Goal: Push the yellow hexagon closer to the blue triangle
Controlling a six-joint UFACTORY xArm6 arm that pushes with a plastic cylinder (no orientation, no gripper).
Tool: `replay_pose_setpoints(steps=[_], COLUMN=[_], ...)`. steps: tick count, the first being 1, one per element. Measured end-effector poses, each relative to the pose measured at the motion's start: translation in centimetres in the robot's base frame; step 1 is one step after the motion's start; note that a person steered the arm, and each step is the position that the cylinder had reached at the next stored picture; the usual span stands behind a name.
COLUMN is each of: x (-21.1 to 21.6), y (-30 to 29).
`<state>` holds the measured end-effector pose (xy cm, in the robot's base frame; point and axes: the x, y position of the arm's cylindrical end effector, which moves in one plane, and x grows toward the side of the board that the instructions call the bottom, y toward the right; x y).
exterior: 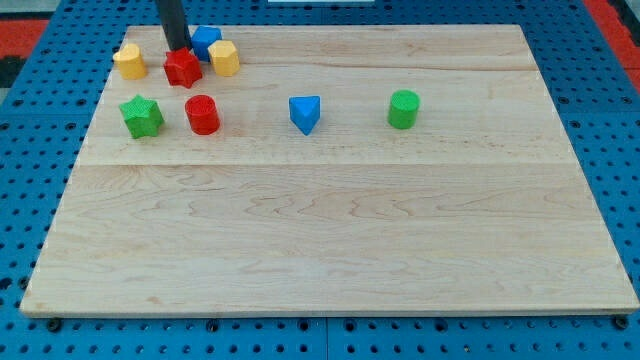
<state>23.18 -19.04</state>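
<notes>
showing my tip [178,48] at the view's top left, touching the red block [182,68], holding nothing; rod near upright; the yellow hexagon [224,58] sits just right of it, well apart from the blue triangle [305,113]; likely light, rigid, slippery; best pushed on its upper-left face.

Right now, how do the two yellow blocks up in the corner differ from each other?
The yellow hexagon sits to the view's right of my tip, close beside the blue block; the other yellow block stands alone to the view's left. The hexagon shows flat facets, while the other yellow block looks more rounded, its exact shape unclear. The hexagon lies nearer the blue triangle. Both share colour and similar size, flanking the red star.
</notes>
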Motion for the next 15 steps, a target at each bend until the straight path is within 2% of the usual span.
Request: replay_pose_setpoints(steps=[1,2,3,4,5,6,8,9,10,11,12,13,14,15], x=[1.4,5.8,9.5,7.1,9.2,13.0,13.7,16.0,21.4,21.2,16.9,15.8,16.6,15.7], y=[5.3,15.9,19.9,14.0,13.2,12.2,14.4,10.7,15.1,20.9,21.3,19.4,15.8,15.2])
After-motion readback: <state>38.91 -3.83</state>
